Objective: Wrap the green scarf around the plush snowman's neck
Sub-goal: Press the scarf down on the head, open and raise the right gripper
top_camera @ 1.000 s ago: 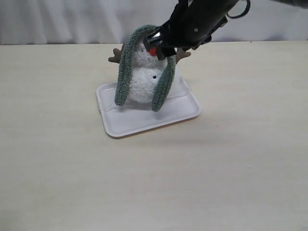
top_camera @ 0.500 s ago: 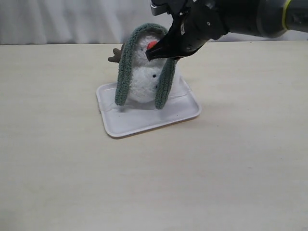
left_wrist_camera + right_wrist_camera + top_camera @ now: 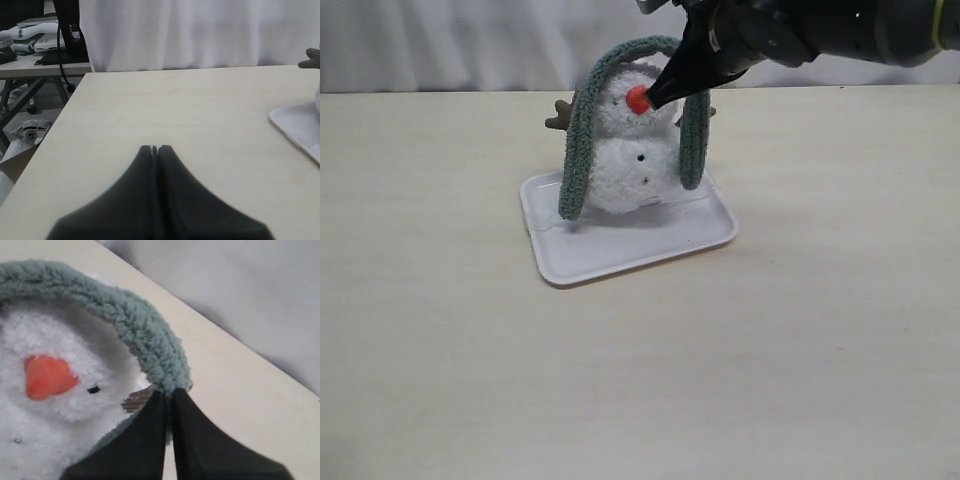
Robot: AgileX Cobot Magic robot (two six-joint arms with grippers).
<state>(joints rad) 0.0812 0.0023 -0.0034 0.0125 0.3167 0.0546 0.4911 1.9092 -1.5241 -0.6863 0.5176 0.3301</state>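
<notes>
Progress: green scarf (image 3: 582,150) draped over head of plush snowman (image 3: 625,170), ends hanging either side; neck (image 3: 620,135) not yet wrapped. Snowman upright on white tray (image 3: 620,258). Right end effector (image 3: 169,395) pinched on scarf strand beside head; left end effector (image 3: 156,149) closed, empty.

The plush snowman (image 3: 625,170) is small, white and fluffy. It has an orange-red nose, tiny black eyes and buttons, and brown twig arms. It stands up on a white tray (image 3: 620,265). The green scarf (image 3: 578,150) is long and fuzzy. It goes over the top of the head like an arch. One end hangs down to the tray. The other end hangs higher, pinched by the right hand (image 3: 169,392). The snowman's neck (image 3: 620,135) shows white between head and body.
</notes>
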